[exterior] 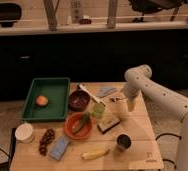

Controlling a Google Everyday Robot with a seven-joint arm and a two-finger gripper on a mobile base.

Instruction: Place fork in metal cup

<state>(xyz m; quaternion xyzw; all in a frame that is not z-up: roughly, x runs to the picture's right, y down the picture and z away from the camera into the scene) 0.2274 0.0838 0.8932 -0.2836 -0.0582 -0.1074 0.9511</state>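
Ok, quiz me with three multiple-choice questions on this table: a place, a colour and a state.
1. Where is the claw? A at the table's left edge; B over its right side, by the fork; C at its near edge.
2. The tray is: A green; B red; C white.
3. The metal cup is: A tipped over; B upright, without the fork; C upside down.
Answers: B, the claw hangs beside the fork; A, the tray's walls are green; B, the cup's dark mouth faces up.
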